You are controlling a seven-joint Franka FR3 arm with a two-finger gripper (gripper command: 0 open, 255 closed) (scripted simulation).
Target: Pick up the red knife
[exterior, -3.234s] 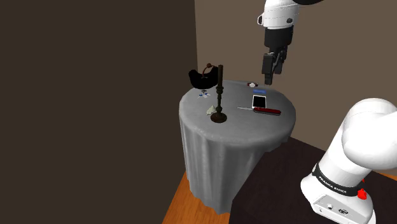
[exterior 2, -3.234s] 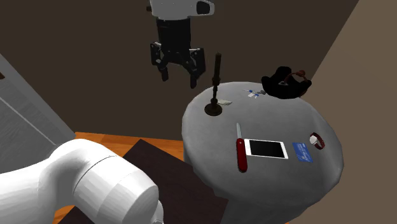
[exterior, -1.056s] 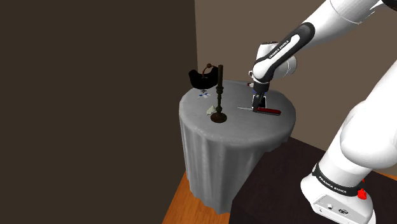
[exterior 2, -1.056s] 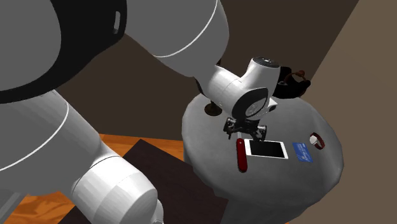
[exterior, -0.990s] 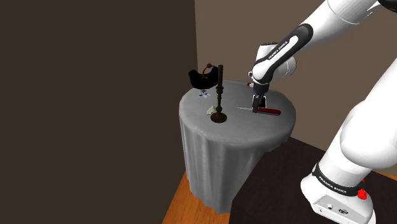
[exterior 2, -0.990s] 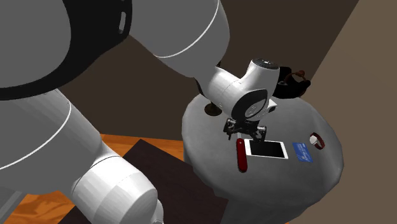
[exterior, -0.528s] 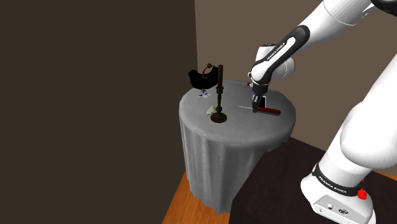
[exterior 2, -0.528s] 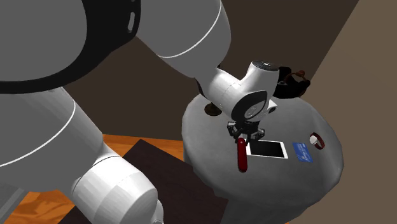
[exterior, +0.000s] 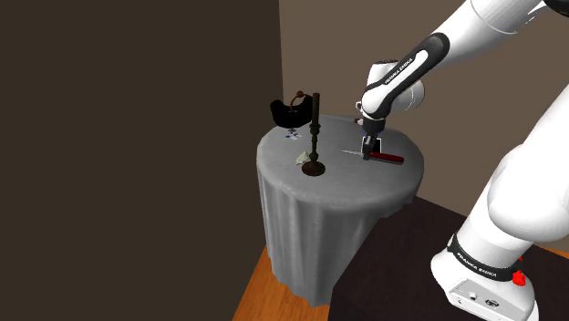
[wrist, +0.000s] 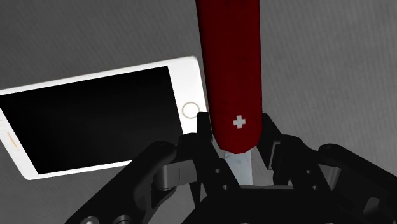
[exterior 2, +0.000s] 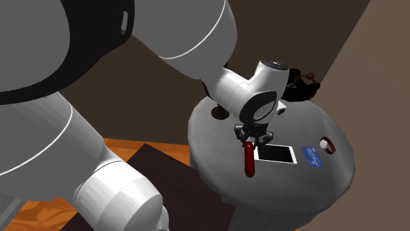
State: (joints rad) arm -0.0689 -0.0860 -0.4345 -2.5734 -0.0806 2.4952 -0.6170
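Note:
The red pocket knife [wrist: 232,63] has a white cross on its handle and a silver blade. My gripper [wrist: 238,145] is shut on it where the handle meets the blade, with the fingertips [wrist: 203,130] pressed against both sides. In the shoulder view the gripper [exterior: 368,153] points down over the round cloth-covered table [exterior: 319,210], with the knife [exterior: 388,158] sticking out toward that view's right. In the second exterior view the red handle [exterior 2: 248,161] reaches toward the table's near edge from the gripper [exterior 2: 253,139].
A white phone [wrist: 95,121] lies right beside the knife, also seen in the second exterior view [exterior 2: 276,153]. A tall dark candlestick [exterior: 315,137], a black hat [exterior: 290,112], a blue card [exterior 2: 312,156] and a red-and-white ring [exterior 2: 326,145] share the table. Walls stand close behind.
One second ago the fingers stood open around the knife; they have since shut on it. The knife has shifted slightly with the gripper and shows more of the phone.

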